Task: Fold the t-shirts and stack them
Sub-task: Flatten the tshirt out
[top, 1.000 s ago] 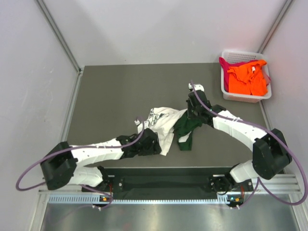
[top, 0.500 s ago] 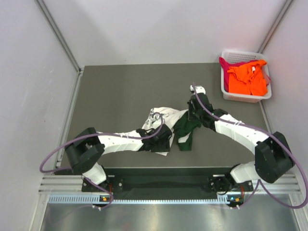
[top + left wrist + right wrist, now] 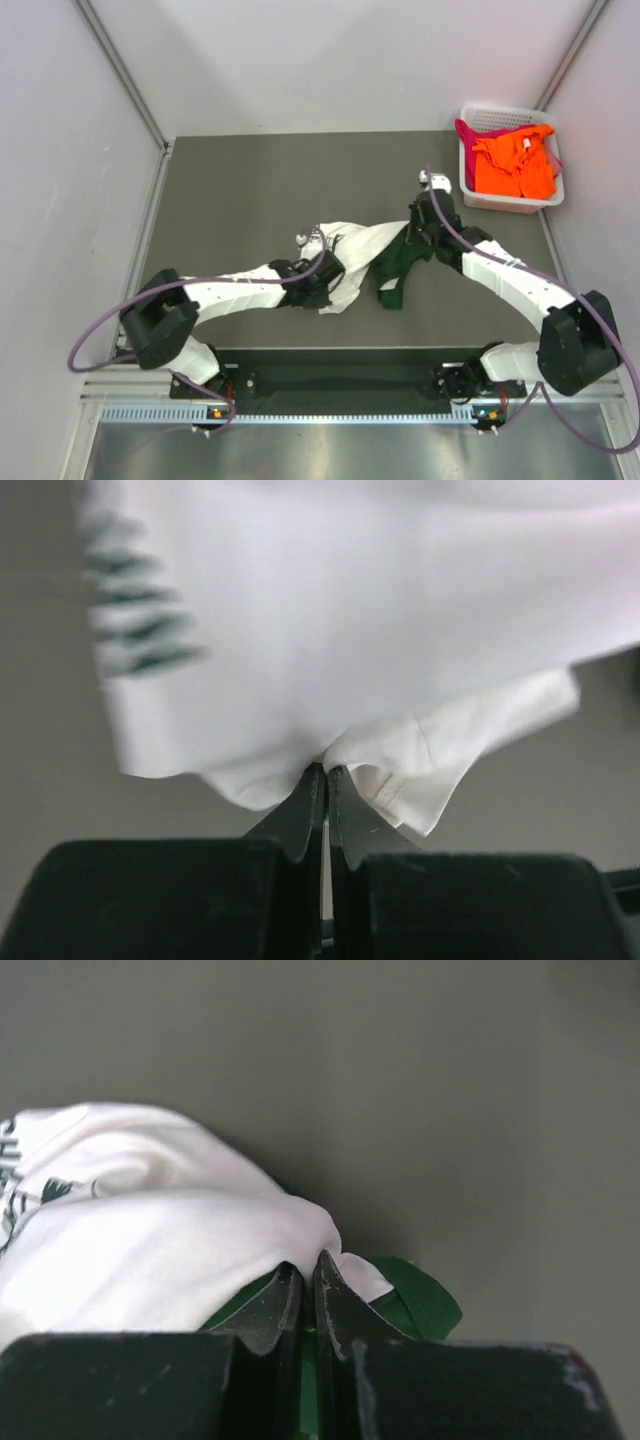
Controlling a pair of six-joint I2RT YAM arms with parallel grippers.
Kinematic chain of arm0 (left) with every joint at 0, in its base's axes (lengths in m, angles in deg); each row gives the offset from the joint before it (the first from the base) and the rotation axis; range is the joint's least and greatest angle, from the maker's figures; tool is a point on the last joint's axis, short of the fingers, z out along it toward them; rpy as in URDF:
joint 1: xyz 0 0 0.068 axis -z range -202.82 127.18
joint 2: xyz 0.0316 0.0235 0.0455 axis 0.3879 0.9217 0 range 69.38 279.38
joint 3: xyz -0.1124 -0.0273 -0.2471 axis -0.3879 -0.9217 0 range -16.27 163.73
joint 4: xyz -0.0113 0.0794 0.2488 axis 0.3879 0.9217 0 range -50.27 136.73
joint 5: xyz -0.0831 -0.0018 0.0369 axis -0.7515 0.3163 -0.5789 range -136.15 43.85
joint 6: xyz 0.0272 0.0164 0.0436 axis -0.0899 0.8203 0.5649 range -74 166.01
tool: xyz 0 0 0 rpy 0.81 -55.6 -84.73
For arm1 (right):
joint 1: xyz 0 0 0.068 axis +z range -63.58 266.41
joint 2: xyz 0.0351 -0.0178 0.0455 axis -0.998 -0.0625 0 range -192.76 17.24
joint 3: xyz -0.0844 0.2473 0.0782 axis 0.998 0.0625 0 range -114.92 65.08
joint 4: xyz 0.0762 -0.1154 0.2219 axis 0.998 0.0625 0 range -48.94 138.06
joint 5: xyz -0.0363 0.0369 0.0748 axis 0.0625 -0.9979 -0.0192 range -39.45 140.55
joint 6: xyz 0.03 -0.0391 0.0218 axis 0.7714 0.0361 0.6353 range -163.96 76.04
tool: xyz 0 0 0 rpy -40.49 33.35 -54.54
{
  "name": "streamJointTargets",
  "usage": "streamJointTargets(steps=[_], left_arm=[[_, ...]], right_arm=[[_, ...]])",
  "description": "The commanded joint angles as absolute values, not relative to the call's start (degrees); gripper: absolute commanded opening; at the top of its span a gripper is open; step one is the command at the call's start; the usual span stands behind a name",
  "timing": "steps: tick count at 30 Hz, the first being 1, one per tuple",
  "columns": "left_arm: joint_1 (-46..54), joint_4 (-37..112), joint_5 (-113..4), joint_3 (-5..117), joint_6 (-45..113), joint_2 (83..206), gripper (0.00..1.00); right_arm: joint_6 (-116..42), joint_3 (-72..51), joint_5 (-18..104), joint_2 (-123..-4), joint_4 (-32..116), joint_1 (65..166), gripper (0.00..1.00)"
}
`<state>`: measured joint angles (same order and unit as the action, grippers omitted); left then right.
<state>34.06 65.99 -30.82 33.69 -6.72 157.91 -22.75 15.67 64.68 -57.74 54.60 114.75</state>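
Pinched soft, light, limp shirt [image 3: 358, 244] near table's [image 3: 240, 190] near edge: left gripper [image 3: 325, 773] clamped on white hem, right gripper [image 3: 305, 1266] clamped on white-green fold; probably best taken by corners.

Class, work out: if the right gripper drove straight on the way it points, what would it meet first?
The white-and-green t-shirt, which the right gripper is pinching; past that fold, probably only the table.

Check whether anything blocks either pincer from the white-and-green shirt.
Nothing visible does: the left pincer and right pincer are each shut on the white-and-green shirt. The basket sits apart at the far right corner.
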Motion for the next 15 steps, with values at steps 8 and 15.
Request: streamJointTargets(steps=[8, 15], left_arm=[[12.17, 73.39, -33.49, 31.37, 6.71, 140.48, 0.00], [-1.79, 77.87, -33.67, 45.57, 10.14, 142.32, 0.00]], right_arm=[[-18.91, 6.31, 62.77, -51.05, 58.81, 102.86, 0.00], [-20.76, -13.04, 60.31, -52.37, 69.17, 99.43, 0.00]])
